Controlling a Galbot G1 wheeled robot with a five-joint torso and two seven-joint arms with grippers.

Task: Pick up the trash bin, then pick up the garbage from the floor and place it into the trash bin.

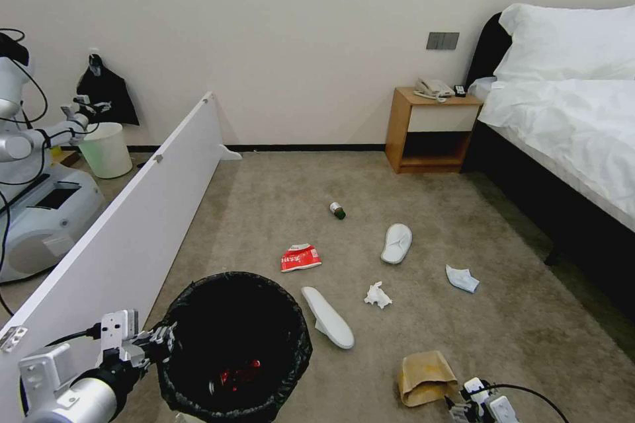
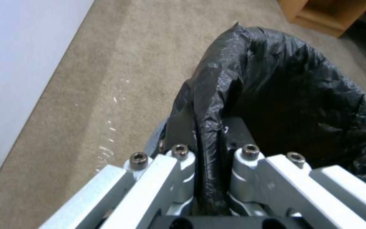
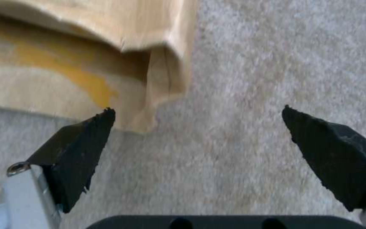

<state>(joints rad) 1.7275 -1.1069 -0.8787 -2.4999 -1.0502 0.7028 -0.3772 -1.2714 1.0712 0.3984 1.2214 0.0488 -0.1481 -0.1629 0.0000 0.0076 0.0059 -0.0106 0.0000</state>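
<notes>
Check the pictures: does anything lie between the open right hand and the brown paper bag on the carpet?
Nothing visible does. The right hand hangs open beside the brown paper bag, with bare carpet between its fingertips and the bag's corner next to one fingertip.

Upper right: bed [image 1: 569, 112] with pillow [image 1: 569, 39]; beside it, nightstand [image 1: 433, 132] bearing a telephone [image 1: 433, 88]. Left: white panel [image 1: 126, 238]; behind it, pale bucket [image 1: 106, 149]. Wall switch [image 1: 442, 40] above nightstand.
</notes>
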